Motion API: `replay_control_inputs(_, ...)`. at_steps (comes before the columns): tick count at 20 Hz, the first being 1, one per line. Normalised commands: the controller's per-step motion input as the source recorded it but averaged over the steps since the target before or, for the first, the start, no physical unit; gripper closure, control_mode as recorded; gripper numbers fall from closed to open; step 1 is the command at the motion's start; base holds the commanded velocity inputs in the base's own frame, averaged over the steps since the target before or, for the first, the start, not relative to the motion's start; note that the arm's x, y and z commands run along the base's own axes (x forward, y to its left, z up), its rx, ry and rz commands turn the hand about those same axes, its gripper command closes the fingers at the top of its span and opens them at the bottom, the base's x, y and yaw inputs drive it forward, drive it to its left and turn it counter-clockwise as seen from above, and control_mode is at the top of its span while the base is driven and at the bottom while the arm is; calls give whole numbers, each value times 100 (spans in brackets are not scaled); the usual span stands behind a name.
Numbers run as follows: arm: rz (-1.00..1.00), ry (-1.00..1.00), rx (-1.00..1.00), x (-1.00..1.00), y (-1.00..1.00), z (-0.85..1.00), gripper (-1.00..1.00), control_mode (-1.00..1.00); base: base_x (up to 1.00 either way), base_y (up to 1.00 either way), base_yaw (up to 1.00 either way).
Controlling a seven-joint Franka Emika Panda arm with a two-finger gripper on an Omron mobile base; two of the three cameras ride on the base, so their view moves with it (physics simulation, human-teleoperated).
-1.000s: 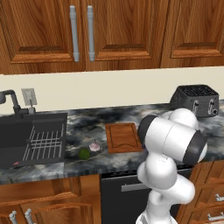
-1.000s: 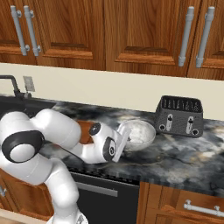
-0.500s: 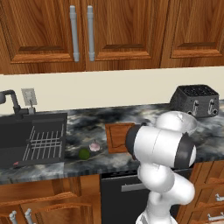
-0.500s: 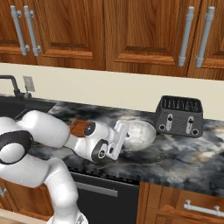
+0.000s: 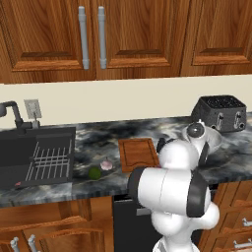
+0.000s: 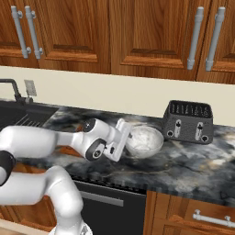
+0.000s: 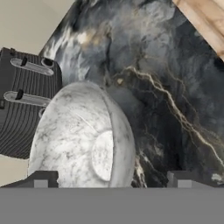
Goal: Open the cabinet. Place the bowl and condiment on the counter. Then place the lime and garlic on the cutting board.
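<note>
- Cabinet across the top of the left base view, both doors closed, grey bar handles side by side at upper centre.
- Bowl upright on the worktop, centre of the right base view, just left of the toaster; in the hand view at lower left, rim facing the camera.
- End effector at the bowl's near rim: one fingertip low at the left over the bowl's inside, the other low at the right over bare stone, rim wall between them. Spread apart, gripping nothing that can be made out; contact with the rim cannot be told.
- Board flat on the worktop at mid-frame in the left base view, partly behind the arm.
- Garlic just left of the board, on the stone.
- Lime just beside the garlic, lower left of it, near the sink edge.
</note>
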Motion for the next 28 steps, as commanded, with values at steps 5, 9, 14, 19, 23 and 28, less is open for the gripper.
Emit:
replay_control_inputs(5,5,8,0,-22,29,34,-100,-100,0,0,0)
replay_control_inputs(9,10,7,0,-12,42,28,-100,-100,0,0,0)
replay_control_inputs(14,11,4,0,-6,40,29,-100,-100,0,0,0)
replay_control_inputs(19,10,0,0,-7,24,36,-100,-100,0,0,0)
replay_control_inputs(23,12,0,0,-5,27,34,-100,-100,0,0,0)
replay_control_inputs(28,18,0,0,0,37,20,-100,-100,0,0,0)
